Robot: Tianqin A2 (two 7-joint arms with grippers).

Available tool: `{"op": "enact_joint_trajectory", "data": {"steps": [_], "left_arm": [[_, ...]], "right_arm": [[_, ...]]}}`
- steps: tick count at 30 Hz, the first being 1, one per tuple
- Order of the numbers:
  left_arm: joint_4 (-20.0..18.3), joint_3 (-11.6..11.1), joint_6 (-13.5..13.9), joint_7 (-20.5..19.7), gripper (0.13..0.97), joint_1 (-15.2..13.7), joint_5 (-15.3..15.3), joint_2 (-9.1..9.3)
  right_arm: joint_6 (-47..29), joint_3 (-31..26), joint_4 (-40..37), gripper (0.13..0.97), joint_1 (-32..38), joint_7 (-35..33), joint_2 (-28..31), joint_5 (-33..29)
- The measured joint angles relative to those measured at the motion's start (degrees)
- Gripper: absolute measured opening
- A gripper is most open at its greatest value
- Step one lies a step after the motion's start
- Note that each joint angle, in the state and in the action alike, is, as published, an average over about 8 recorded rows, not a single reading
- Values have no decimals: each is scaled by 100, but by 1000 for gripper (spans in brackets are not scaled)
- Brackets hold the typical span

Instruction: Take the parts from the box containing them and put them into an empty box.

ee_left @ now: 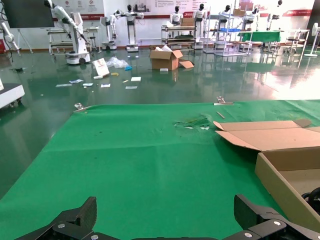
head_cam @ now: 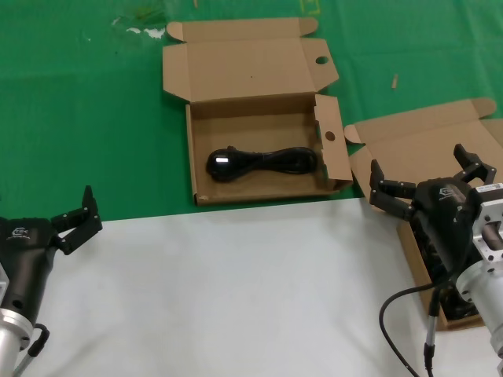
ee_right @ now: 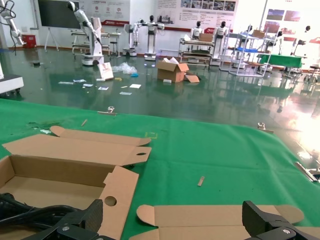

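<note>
Right end effector (head_cam: 425, 179) open; right wrist hides part of the right box.

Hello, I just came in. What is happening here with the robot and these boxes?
One black cable lies inside the open cardboard box with holes in its flaps. The right gripper hangs open above a second box at the right, holding nothing. The left gripper waits open over the white surface.
</note>
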Motion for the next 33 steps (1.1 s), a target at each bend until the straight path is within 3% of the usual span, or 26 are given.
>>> {"op": "enact_joint_trajectory", "data": {"steps": [33], "left_arm": [[0, 0, 0, 0, 966, 0, 0, 0]], "right_arm": [[0, 0, 0, 966, 0, 0, 0, 0]]}}
